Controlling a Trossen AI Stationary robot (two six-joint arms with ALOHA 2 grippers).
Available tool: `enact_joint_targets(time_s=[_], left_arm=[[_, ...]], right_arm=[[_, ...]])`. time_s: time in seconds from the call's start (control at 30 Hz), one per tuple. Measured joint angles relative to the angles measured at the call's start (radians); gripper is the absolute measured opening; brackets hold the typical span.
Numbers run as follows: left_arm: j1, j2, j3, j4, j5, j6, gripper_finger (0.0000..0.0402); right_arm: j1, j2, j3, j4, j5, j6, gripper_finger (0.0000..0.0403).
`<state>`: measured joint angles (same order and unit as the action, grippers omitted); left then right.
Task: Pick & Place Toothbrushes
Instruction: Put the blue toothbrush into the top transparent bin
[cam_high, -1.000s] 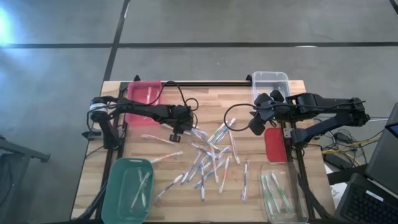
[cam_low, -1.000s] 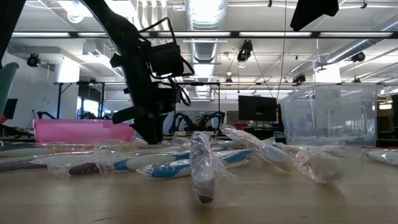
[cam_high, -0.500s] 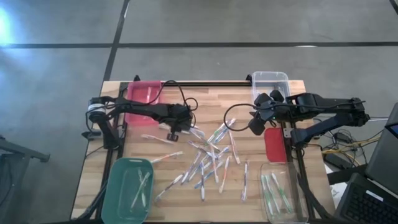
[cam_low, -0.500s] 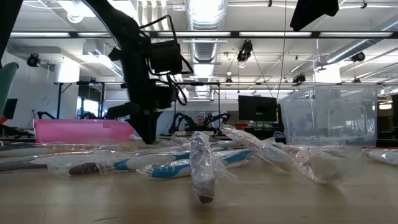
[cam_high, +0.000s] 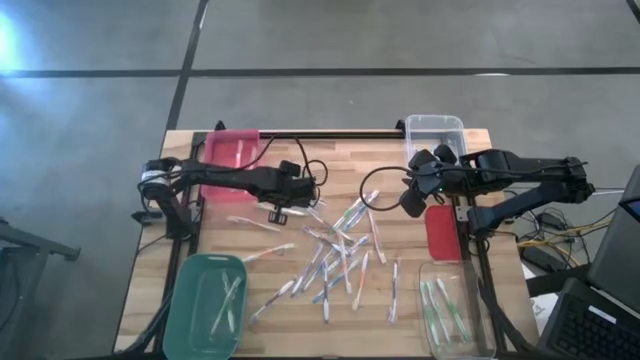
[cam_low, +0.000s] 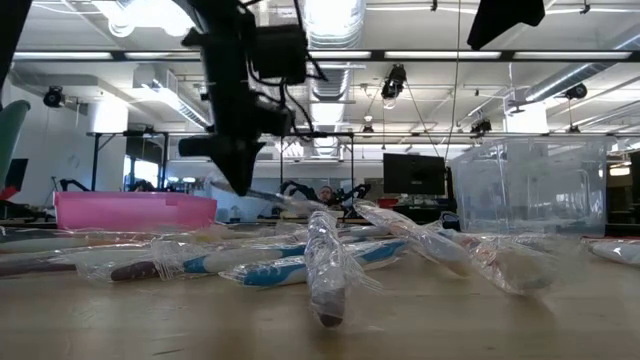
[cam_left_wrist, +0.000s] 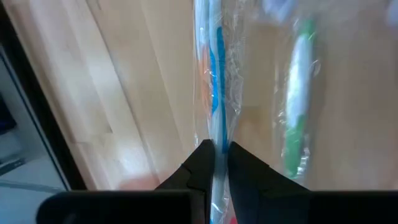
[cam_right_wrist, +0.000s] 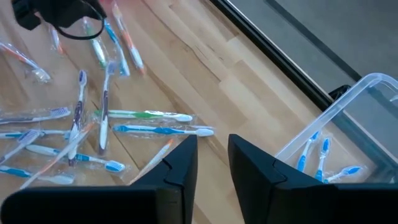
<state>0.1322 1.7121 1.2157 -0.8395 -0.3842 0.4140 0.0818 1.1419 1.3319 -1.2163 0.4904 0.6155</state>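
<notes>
Many wrapped toothbrushes (cam_high: 335, 255) lie scattered on the middle of the wooden table (cam_high: 400, 170). My left gripper (cam_high: 283, 209) hangs above the pile's far left edge, shut on one toothbrush with blue accents (cam_left_wrist: 214, 87). In the low view this gripper (cam_low: 240, 183) is well above the tabletop, and the toothbrush (cam_low: 290, 203) slants away from it toward the pile. My right gripper (cam_right_wrist: 213, 163) hovers high at the table's right side, open, with nothing between its fingers. My left gripper pinches the blue toothbrush in its clear wrapper near one end (cam_left_wrist: 216, 148) between its two fingers. The fingers slant down from above and lie along it. That end is lifted off the table. Whether the other end (cam_low: 325, 209) rests on the pile, I cannot tell.
A pink bin (cam_high: 232, 155) stands far left and a green bin (cam_high: 205, 305) with a few toothbrushes near left. A clear bin (cam_high: 435, 130) holding blue toothbrushes stands far right, and another clear bin (cam_high: 455, 315) near right. A red lid (cam_high: 443, 235) lies beside the right arm.
My left gripper has risen from the pile's far left edge and tipped more steeply, taking the blue toothbrush's gripped end up with it. The other toothbrushes have stayed where they were.
</notes>
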Motion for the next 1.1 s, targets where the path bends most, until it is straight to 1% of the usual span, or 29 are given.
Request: enact_joint_targets(time_s=[0.17, 0.3, 0.4, 0.53, 0.67, 0.77, 0.97, 1.1], left_arm=[[-0.043, -0.003, 0.094, -0.033, -0.011, -0.098, 0.0039], [-0.060, -0.022, 0.149, -0.030, -0.011, -0.135, 0.0039], [-0.063, -0.050, 0.159, 0.004, -0.011, -0.165, 0.0039], [-0.063, -0.110, 0.109, 0.140, -0.011, -0.194, 0.0037], [-0.062, -0.185, -0.003, 0.355, 0.013, -0.194, 0.0033], [-0.062, -0.253, -0.122, 0.569, 0.070, -0.188, 0.0034], [-0.062, -0.385, -0.380, 1.049, 0.199, -0.188, 0.0036], [-0.062, -0.443, -0.544, 1.424, 0.285, -0.189, 0.0035]], right_arm=[[0.000, 0.000, 0.000, -0.003, 0.000, 0.000, 0.0067], [0.000, 0.000, 0.000, -0.007, -0.001, 0.000, 0.0059], [0.000, 0.000, 0.000, -0.008, -0.022, 0.000, 0.0054], [0.000, 0.000, 0.000, -0.016, -0.054, -0.003, 0.0050], [0.000, 0.000, 0.000, -0.026, -0.080, -0.022, 0.0049], [0.000, 0.000, 0.000, -0.036, -0.080, -0.022, 0.0053], [0.000, 0.000, -0.001, -0.035, -0.080, -0.034, 0.0066], [0.000, 0.000, -0.004, -0.033, -0.080, -0.047, 0.0075]])
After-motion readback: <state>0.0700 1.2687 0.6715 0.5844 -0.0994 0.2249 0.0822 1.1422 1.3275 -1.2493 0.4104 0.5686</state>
